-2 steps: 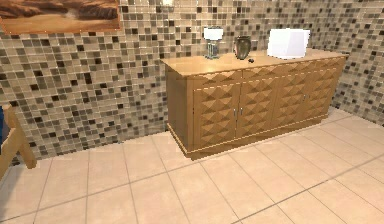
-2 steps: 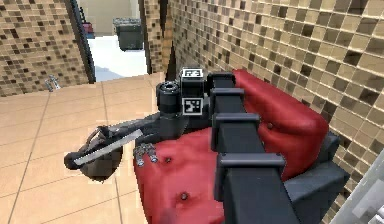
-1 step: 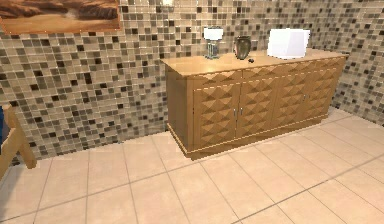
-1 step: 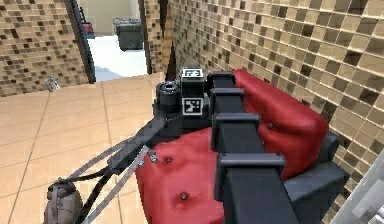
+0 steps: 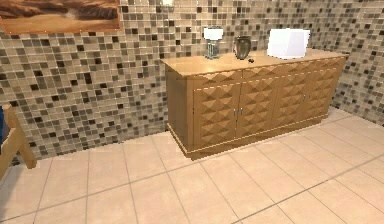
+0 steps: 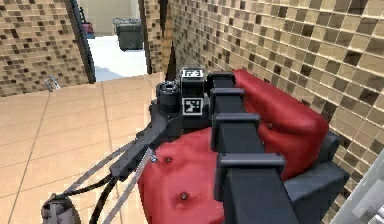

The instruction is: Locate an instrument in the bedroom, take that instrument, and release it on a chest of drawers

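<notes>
My arm (image 6: pixel 235 140) rises from the bottom edge of the arm side view, with two white marked squares (image 6: pixel 192 88) at its far end. The gripper's dark body (image 6: pixel 165 108) sits left of them, and thin fingers (image 6: pixel 100 175) run down and left over the tan tile floor. My gripper (image 6: pixel 78 196) ends near a small dark grey blob (image 6: pixel 58 211) at the bottom left; I cannot tell whether it holds anything. A wooden chest of drawers (image 5: pixel 255 95) stands against the mosaic wall in the forward view.
On the chest top stand a glass jar (image 5: pixel 212 42), a dark round object (image 5: pixel 243 47) and a white box (image 5: pixel 288 43). A red armchair (image 6: pixel 270 120) lies behind the arm. A doorway (image 6: pixel 110 50) with a dark bin (image 6: pixel 128 32) is far left. Tiled floor (image 5: pixel 150 180) lies before the chest.
</notes>
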